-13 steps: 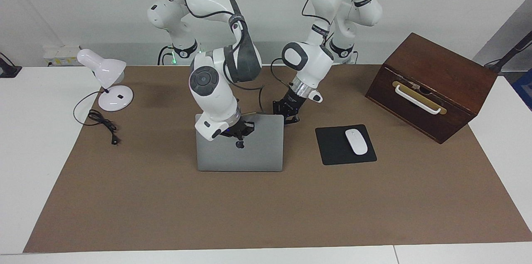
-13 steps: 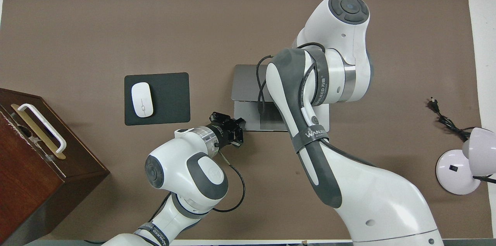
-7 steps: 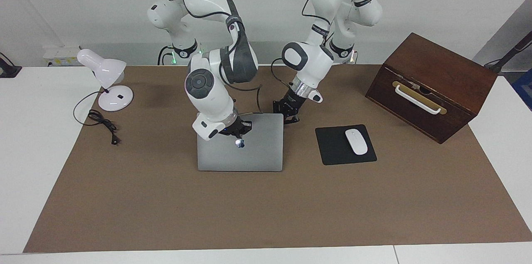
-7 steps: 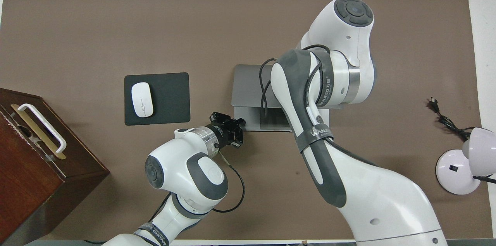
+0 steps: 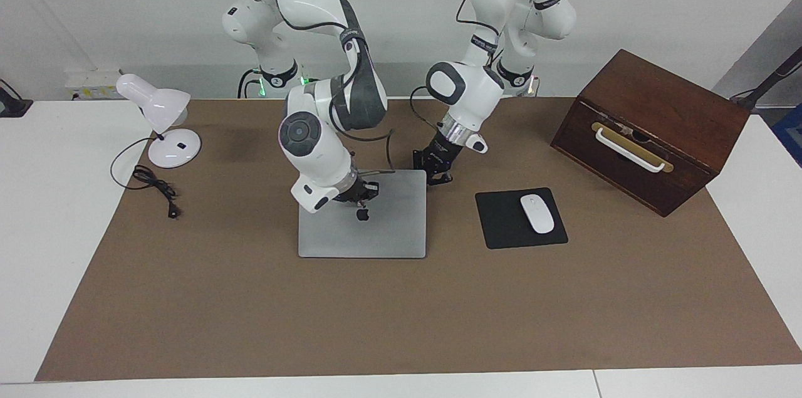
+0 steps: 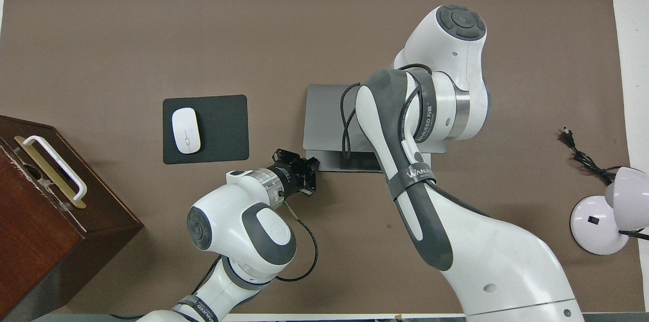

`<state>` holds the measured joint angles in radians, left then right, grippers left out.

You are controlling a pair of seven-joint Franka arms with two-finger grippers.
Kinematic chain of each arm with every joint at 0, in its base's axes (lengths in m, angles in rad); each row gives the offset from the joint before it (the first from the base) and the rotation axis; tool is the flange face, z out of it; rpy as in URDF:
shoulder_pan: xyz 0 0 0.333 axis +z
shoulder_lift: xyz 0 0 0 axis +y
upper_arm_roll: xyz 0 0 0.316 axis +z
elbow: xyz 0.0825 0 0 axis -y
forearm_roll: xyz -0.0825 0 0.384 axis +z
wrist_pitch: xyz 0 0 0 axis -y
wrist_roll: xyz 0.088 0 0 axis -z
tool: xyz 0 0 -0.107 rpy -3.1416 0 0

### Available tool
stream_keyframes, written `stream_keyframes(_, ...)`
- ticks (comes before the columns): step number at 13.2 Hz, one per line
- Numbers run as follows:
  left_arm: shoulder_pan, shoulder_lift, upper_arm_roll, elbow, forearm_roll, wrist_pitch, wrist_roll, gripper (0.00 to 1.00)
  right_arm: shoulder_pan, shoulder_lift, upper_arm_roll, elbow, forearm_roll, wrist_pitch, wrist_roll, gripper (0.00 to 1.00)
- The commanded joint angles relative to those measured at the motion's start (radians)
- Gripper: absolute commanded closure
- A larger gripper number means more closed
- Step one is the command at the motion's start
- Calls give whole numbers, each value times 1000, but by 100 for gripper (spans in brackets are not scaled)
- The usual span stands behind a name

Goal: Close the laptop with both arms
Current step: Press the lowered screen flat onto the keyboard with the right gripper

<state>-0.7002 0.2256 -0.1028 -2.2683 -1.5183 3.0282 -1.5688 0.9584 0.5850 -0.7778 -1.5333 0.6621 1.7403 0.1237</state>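
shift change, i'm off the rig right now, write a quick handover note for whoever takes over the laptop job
Right gripper: shut, empty, pressing on the back of the laptop lid by the logo.
Left gripper: shut, empty, down at the laptop's corner nearest the robots, on the mousepad's side.
Laptop: mid-table, beside the mousepad and mouse; front edge toward the robots.
Done: lid pushed most of the way down; the overhead view shows only a strip of the base.
Left: press the lid fully shut, then lift both arms away.
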Motion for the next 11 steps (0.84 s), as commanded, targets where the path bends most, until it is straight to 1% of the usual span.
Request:
stream_keyframes(1,-13,-3,9,-68,-28,-6,35,100,7,-37,2,-39,25,-22,-7,100)
stream_keyframes(4,-15,-3,9,-73,-28,-6,35,100,7,-39,0,-41,25,-62,-4,100)
stream_keyframes(7,-15,-3,9,-73,-28,-5,36,100,6,-48,0,-67,25,-50,-4,100)
stream_keyframes(11,-15,-3,9,-73,-28,-5,36,100,7,-48,0,-74,25,-42,-4,100)
